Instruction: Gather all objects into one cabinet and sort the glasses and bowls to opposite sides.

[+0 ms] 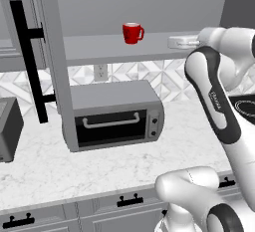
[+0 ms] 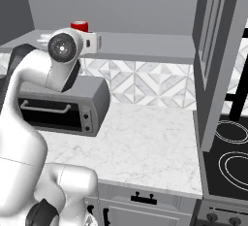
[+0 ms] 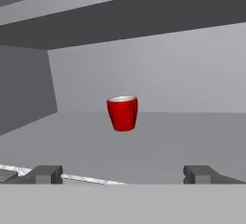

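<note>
My hand point(image 3: 122, 174), fingers spread and empty, faces the upright red mug point(image 3: 122, 113) straight ahead on the shelf point(image 3: 182, 141).

The light was even and soft in all three views, with no visible lamp and no hard shadows. The white marbled surface point(image 1: 45, 171) was bright but not blown out, and the white arm point(image 2: 19, 137) carried smooth shading with pale highlights along its curves. The grey cabinet shelf point(image 1: 99, 47) sat in flat mid-tone. In the hand view the underside of the upper shelf board was darker, and the glossy red handled mug point(image 3: 122, 113) showed only a faint sheen. Edges were clean but slightly jagged, as in low-resolution rendering; nothing looked out of focus or bent at the edges.
</note>
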Controlling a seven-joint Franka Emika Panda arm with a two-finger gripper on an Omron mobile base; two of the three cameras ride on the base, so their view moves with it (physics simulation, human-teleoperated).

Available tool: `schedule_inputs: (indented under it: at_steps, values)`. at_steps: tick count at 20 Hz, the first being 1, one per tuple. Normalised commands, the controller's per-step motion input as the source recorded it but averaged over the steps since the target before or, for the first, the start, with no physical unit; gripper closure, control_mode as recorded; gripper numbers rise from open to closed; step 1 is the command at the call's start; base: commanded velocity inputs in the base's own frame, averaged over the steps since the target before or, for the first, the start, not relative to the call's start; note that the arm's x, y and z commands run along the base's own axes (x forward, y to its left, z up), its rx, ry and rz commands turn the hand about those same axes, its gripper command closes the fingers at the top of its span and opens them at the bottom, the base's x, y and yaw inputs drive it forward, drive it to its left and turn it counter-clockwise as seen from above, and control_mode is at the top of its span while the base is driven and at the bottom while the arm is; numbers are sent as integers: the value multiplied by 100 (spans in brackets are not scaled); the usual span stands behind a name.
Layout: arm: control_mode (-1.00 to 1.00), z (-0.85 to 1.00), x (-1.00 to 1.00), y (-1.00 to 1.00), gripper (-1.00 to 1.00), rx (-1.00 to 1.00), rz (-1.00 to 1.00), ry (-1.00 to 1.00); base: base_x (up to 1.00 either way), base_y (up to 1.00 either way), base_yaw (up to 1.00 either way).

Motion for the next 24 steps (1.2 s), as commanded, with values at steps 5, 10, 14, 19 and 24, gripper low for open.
schedule_inputs:
  at_steps: [5,10,14,19,24]
  values:
    - [-100,0,70,0,-100,0,12,0,0,0,0]
    - [-100,-5,26,1,-100,-12,11,0,0,0,0]
    - [-100,0,22,1,-100,-6,5,3,0,0,0]
    - [-100,0,39,10,-100,-2,2,0,0,0,0]
    - [-100,-8,39,27,-100,-4,1,0,0,0,0]
